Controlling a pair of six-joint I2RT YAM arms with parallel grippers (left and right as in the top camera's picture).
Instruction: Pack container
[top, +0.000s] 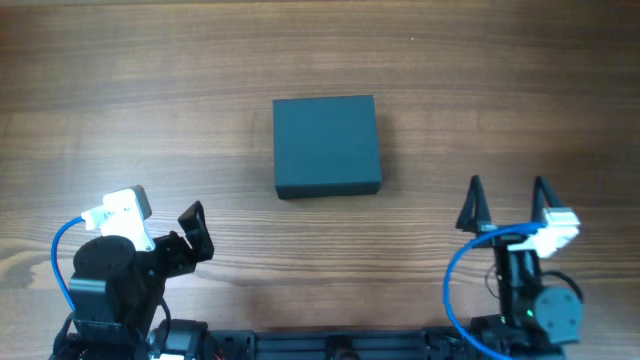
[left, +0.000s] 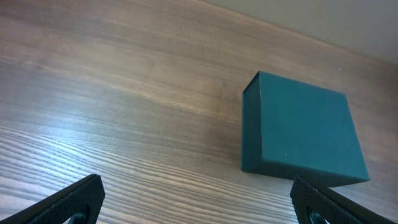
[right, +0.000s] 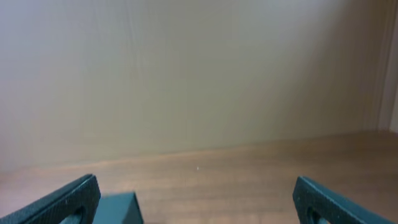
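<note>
The container (top: 327, 146) is a dark teal-grey square box, lid shut, lying flat in the middle of the wooden table. It also shows in the left wrist view (left: 301, 130) and its corner shows in the right wrist view (right: 119, 208). My left gripper (top: 190, 232) is open and empty at the near left, well short of the box; its fingers frame bare wood (left: 198, 199). My right gripper (top: 508, 205) is open and empty at the near right, pointing away from me, to the right of the box (right: 196, 199).
The wooden table (top: 120, 90) carries nothing else in view. A pale wall (right: 199, 74) rises behind the table's far edge. Blue cables loop by both arm bases at the near edge.
</note>
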